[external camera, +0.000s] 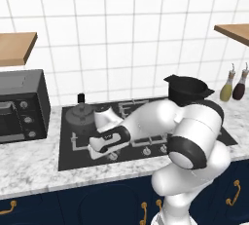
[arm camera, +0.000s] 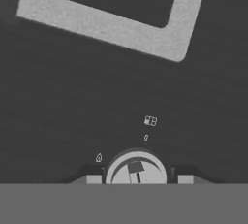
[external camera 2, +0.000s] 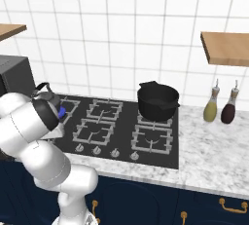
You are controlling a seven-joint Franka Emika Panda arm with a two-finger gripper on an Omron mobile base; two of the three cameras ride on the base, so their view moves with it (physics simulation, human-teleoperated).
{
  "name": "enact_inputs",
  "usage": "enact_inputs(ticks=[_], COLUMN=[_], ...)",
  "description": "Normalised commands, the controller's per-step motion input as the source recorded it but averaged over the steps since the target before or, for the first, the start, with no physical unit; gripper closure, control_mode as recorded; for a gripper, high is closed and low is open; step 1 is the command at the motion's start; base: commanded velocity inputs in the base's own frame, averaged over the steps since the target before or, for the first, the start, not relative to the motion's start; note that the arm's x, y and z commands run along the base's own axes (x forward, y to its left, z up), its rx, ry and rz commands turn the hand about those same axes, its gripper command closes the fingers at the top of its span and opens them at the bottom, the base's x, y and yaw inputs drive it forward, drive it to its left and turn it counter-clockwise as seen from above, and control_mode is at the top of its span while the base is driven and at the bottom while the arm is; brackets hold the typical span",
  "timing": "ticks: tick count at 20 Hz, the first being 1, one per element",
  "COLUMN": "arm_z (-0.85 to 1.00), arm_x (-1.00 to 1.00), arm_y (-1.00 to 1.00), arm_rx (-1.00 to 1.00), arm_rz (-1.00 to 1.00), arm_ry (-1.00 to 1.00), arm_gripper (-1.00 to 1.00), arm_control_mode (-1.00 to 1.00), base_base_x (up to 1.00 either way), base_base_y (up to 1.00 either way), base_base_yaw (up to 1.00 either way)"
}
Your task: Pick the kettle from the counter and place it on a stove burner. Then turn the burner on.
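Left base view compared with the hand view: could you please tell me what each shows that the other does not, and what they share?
Left base view: the kettle standing at the back left of the cooktop, the black pot, two bottles and a small oven on the counter.
Hand view: a close look at a round knob between the fingertips, with tiny printed marks beside it.
Both: the black cooktop and the gripper low over its front, jaws apart.

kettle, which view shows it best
The left base view: the kettle sits on the cooktop's far left burner, with lid, knob and upright part visible. In the right base view the arm hides all but its handle and a bit of its body.
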Motion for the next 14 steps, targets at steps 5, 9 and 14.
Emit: enact_inputs(ticks=[5, 9, 14], arm_z=[-0.31, -0.3, -0.27], arm_x=[0.0, 0.0, 0.0], arm_y=[0.0, 0.0, 0.0], arm_rx=[0.0, 0.0, 0.01], arm_rz=[0.33, 0.35, 0.37], arm_ry=[-0.07, -0.07, -0.06], arm_gripper=[1.0, 1.0, 1.0], arm_control_mode=[-1.0, -1.0, -1.0], base_base_x=[0.0, 0.0, 0.0], base_base_y=[0.0, 0.0, 0.0], base_base_yaw=[0.0, 0.0, 0.0])
